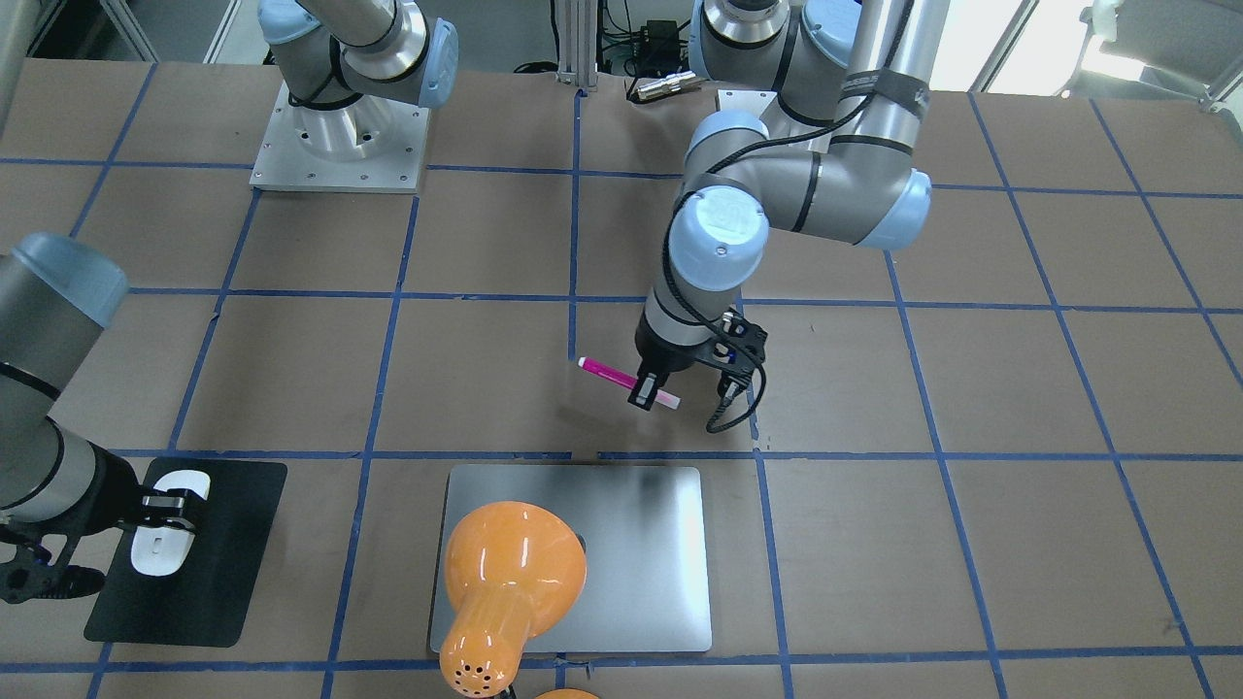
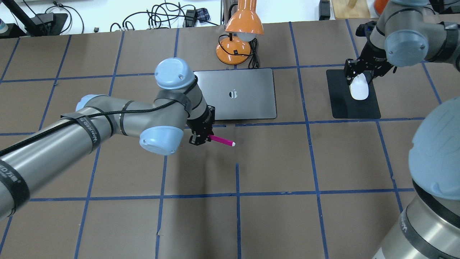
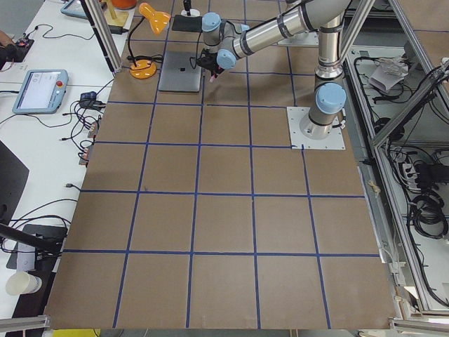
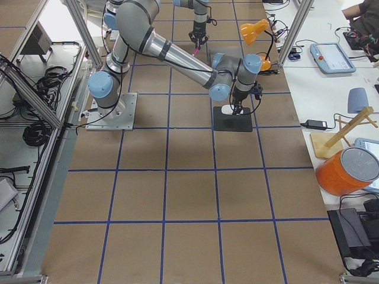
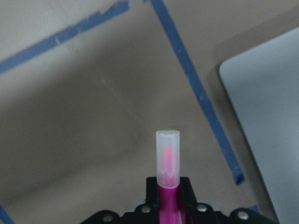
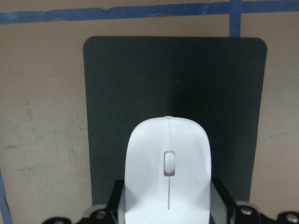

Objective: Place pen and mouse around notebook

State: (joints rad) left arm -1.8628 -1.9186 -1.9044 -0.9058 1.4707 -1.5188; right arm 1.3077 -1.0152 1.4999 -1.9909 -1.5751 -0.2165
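My left gripper [image 1: 646, 393] is shut on the magenta pen [image 1: 607, 372], which it holds level a little above the table, just off the robot-side edge of the silver notebook [image 1: 641, 544]. In the left wrist view the pen's pale end [image 5: 167, 158] points forward, with the notebook's corner [image 5: 266, 116] at the right. My right gripper [image 2: 359, 77] is shut on the white mouse [image 2: 359, 90] over the black mat [image 2: 345, 108], well to the right of the notebook [image 2: 248, 104]. The right wrist view shows the mouse [image 6: 168, 168] between the fingers. Whether the mouse touches the mat I cannot tell.
An orange desk lamp [image 2: 239, 36] stands at the notebook's far edge. Blue tape lines grid the brown table [image 1: 971, 388]. Cables and devices lie beyond the table's far edge.
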